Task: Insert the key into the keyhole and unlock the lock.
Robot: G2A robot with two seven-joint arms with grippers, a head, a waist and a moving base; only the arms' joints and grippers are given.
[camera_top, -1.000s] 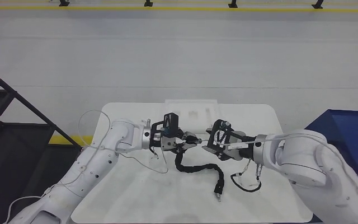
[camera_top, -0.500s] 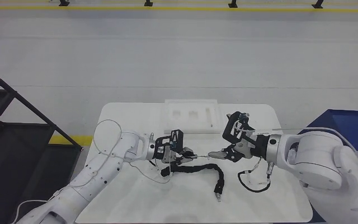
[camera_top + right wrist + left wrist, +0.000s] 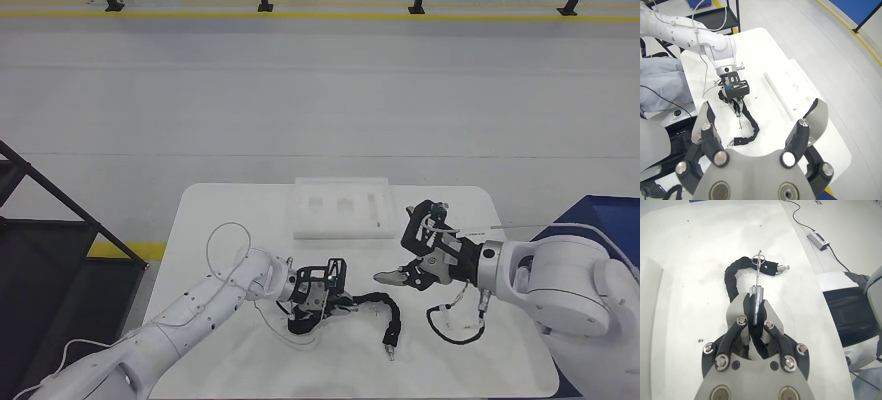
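Shiny hard metal lock is clamped in the left end effector near the middle of the desk, and its thin key looks slippery, but the spread-apart right end effector should stay clear of the flat head.

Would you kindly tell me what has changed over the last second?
The right gripper let go of the key, opened and stayed nearly in place. The left gripper, shut on the lock with the key in it, sank toward the table and the robot. Its hold and the chain's free end on the table stayed.
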